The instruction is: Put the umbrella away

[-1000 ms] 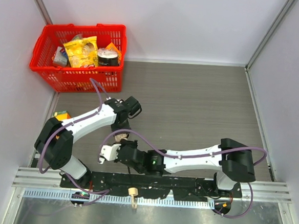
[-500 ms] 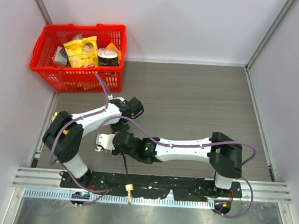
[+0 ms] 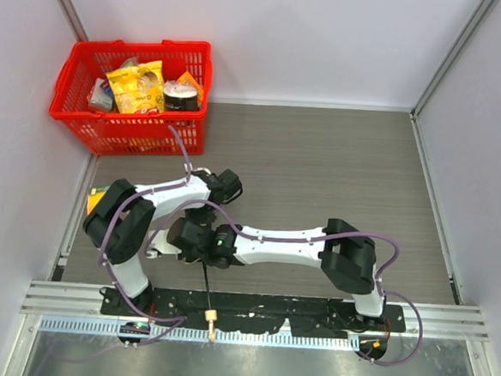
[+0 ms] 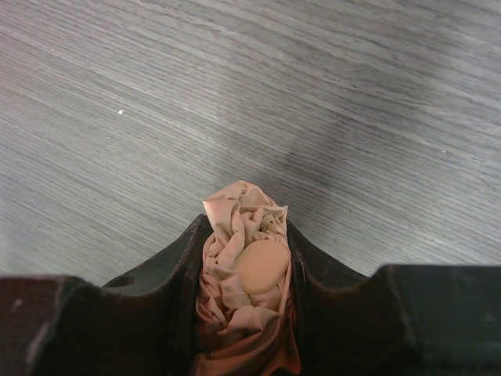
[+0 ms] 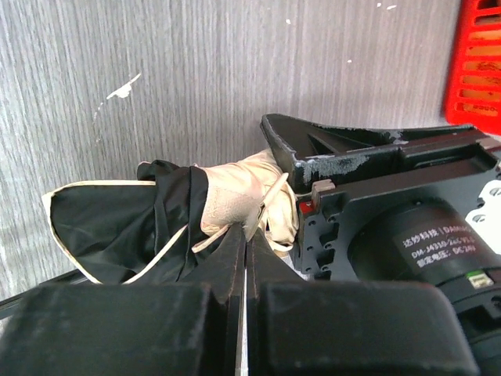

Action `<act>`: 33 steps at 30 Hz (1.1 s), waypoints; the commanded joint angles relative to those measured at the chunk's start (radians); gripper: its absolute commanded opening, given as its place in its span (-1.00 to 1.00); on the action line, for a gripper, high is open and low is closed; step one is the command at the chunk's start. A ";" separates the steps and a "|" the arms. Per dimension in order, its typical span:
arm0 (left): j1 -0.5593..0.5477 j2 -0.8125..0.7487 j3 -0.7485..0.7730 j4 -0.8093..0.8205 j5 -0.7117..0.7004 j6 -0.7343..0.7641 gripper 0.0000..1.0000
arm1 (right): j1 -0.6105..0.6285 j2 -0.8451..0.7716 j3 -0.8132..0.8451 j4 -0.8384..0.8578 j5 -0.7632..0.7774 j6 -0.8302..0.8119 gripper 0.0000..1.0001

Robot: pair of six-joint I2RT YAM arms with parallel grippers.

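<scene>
The left gripper (image 4: 244, 235) is clenched on the bunched tan canopy (image 4: 246, 266) of the umbrella (image 3: 206, 288), low over the table (image 3: 320, 176) at its near left. The umbrella's long axis runs toward the arm bases, with the handle (image 3: 210, 316) over the rail (image 3: 311, 311). The right gripper (image 5: 241, 239) pinches the cloth, fingers pressed together. Since a second ago, the handle and right arm have shifted left

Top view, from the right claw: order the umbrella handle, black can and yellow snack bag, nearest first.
1. Umbrella handle, near side at the rail, below the right claw.
2-3. Black can and yellow snack bag, side by side in the red basket, far left: the can is nearer.
</scene>
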State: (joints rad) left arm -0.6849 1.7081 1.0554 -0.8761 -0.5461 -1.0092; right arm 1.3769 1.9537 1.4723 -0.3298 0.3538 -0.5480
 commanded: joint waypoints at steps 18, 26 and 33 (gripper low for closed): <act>-0.153 0.111 -0.028 0.410 -0.299 -0.083 -1.00 | 0.056 0.320 0.385 -0.219 -0.177 -0.032 -0.78; -0.169 0.124 -0.055 0.433 -0.356 -0.100 -1.00 | 0.074 0.415 0.516 -0.336 -0.167 -0.033 -0.74; -0.192 0.082 -0.106 0.529 -0.396 -0.054 -1.00 | 0.093 0.456 0.560 -0.344 -0.174 -0.023 -0.81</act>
State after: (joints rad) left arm -0.7738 1.7569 0.9657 -0.7399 -0.8299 -0.9298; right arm 1.3937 2.2646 1.9862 -0.8055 0.3656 -0.5800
